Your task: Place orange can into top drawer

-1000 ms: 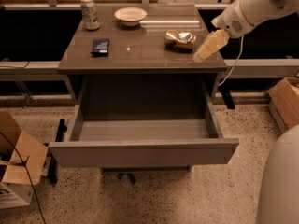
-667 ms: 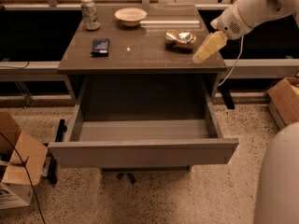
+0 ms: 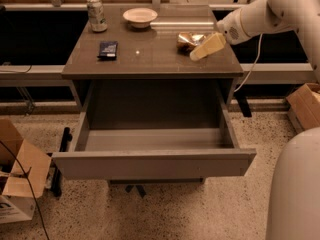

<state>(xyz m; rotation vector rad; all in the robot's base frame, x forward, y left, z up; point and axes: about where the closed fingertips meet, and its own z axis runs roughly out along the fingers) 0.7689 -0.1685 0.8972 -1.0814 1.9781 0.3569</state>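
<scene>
- The small shiny golden-orange metal can (image 3: pixel 186 40) lies on the grey-brown counter (image 3: pixel 150 61), in its right half and a little behind the middle.
- The cream-coloured two-finger gripper (image 3: pixel 200 51) is at the right side of this can. It comes in slanted from the upper right, with its tip low over the counter and toward the front edge.
- The gripper looks to touch or to overlap the right side of the can. Whether it is open or closed, and whether it has hold of the can, I cannot tell.
- The white robot arm (image 3: pixel 265 11) reaches in from the upper right corner.
- The wide shallow grey-brown top drawer (image 3: pixel 150 165) is pulled out far below the counter. Its plain flat front is toward the camera, and nothing is seen inside.
- Compared with one second ago, the gripper has moved to the left. Then it was a little apart from the can; now it is directly against its right side.
- The can itself is at about the same place as before, and the drawer is open as before.
- Other things on the counter:
  - a tall silver-green can (image 3: pixel 96 15) at the back left corner
  - a pale shallow bowl (image 3: pixel 140 16) at the back middle
  - a flat dark blue packet (image 3: pixel 108 49) in the left half
- An open brown cardboard box (image 3: pixel 17 181) stands on the speckled floor at the left.
</scene>
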